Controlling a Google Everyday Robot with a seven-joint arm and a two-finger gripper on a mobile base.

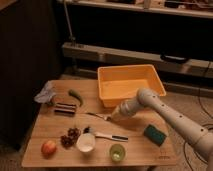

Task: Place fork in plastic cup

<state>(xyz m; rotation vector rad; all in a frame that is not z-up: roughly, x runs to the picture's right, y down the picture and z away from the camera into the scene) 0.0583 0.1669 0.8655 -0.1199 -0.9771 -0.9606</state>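
The fork (pixel 95 116), slim and silvery, lies flat on the wooden table (pixel 145 152) near its middle, running left to right. My gripper (pixel 110 118) reaches in from the right on the pale arm, low over the table, and is shut on the fork's right end. The plastic cup (pixel 117 152), small and light green, stands upright near the front edge, below and slightly right of the gripper and apart from it.
An orange bin (pixel 131 84) stands behind the gripper. A white cup (pixel 86 142) and a white-and-black utensil (pixel 110 135) lie between fork and plastic cup. A green sponge (pixel 153 134) sits right; apple (pixel 48 147), grapes (pixel 70 137), green pepper (pixel 76 96) and a dark bar (pixel 65 108) sit left.
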